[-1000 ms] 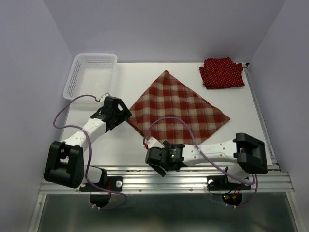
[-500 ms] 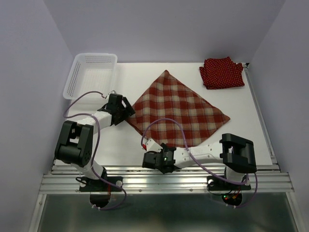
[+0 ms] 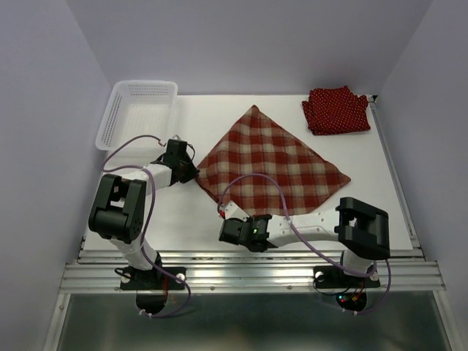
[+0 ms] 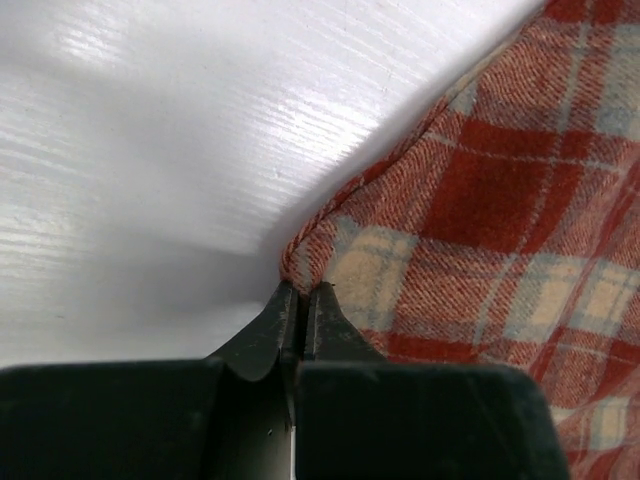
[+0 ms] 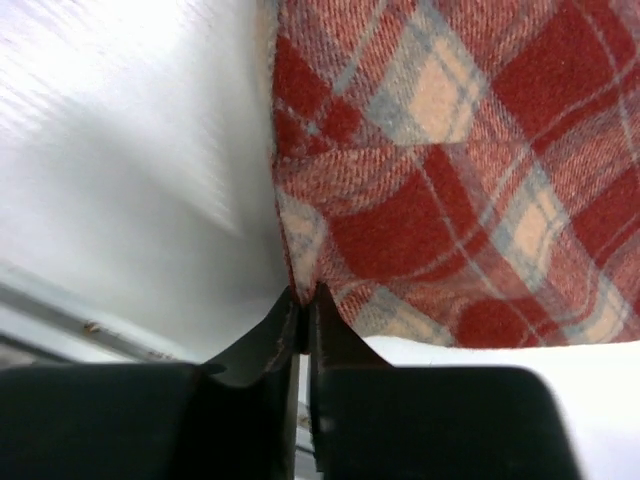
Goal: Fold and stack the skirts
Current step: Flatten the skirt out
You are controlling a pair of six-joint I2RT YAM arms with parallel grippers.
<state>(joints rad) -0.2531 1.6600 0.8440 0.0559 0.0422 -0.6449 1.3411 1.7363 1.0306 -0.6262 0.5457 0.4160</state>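
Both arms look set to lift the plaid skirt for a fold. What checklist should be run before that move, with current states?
1. Left gripper shut on plaid skirt, left corner: ok.
2. Right gripper shut on its near corner: ok.
3. Both cloth layers caught in each pinch: cannot tell.
4. Skirt spread flat on table: ok.
5. Polka-dot pile apart from it, far right: ok.
6. Basket apart from it, far left: ok.
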